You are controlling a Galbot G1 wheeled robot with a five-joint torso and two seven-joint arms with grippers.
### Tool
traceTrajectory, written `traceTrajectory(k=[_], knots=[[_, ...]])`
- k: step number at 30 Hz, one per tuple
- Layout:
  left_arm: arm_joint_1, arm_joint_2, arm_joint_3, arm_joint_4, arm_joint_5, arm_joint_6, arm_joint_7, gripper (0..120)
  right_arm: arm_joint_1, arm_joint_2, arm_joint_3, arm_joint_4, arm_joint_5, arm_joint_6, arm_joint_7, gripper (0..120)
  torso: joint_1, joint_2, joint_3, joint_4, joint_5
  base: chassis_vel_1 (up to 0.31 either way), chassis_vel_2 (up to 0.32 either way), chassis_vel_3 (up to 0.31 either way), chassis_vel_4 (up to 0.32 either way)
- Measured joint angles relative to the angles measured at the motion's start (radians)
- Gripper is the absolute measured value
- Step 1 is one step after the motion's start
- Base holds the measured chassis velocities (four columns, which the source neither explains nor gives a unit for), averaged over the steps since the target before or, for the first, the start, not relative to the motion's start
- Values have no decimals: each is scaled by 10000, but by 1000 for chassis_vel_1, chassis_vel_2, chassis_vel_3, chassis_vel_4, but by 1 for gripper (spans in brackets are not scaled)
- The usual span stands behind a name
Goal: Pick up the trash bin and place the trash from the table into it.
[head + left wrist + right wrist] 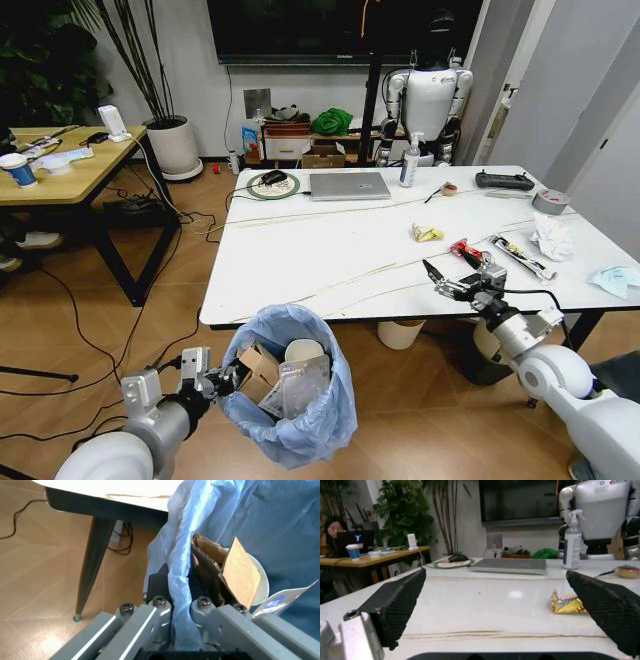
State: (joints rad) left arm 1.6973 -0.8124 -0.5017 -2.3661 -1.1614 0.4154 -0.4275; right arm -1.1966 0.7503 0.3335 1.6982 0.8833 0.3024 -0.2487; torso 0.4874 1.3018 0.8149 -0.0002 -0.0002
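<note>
Blue-lined trash bin [290, 385] in left tool [222, 381]

**Item count: 1 table, 1 trash bin, loose litter and desk items.**

The table [330, 250] carries 5 pieces of litter: 1 yellow wrapper [427, 233] and 1 red wrapper [463, 248] toward 3 o'clock, 1 long printed packet [522, 257], 1 white tissue [552, 238] at 3 o'clock, and 1 pale-blue tissue [615, 280] at 4 o'clock. It also carries 1 laptop [349, 185] at 12 o'clock, 1 mouse [273, 178] at 11 o'clock, 1 spray bottle [409, 160], 1 black controller [503, 180] at 1 o'clock, and 1 grey tape roll [550, 201] at 2 o'clock. The trash bin [300, 440], at 6 o'clock, holds 1 cardboard packet [262, 368], 1 paper cup [303, 352] and 1 white sheet [298, 385].
</note>
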Motion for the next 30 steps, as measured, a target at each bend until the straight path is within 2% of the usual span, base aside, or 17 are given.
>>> traceTrajectory(k=[11, 25, 27, 30], knots=[[4, -62, -2, -28, 29, -8, 1, 0, -298, 334, 274, -41, -44, 21, -195, 100, -1, 1, -1, 4, 3, -42, -36, 47, 46], [-29, -121, 28, -22, 32, -15, 12, 0, -376, 411, 168, -140, -282, 97, -272, 100, 3, 0, 1, -1, -5, -214, -212, 205, 212], [-35, -125, 34, -22, 33, -16, 14, 0, -371, 415, 97, -151, -342, 125, -276, 100, 1, 0, 0, 0, 10, -181, -188, 183, 186], [-53, -136, 57, 16, 32, -16, 25, 0, -334, 436, -5, -185, -404, 175, -277, 100, 2, 0, 1, -5, -1, -132, -145, 150, 140]])
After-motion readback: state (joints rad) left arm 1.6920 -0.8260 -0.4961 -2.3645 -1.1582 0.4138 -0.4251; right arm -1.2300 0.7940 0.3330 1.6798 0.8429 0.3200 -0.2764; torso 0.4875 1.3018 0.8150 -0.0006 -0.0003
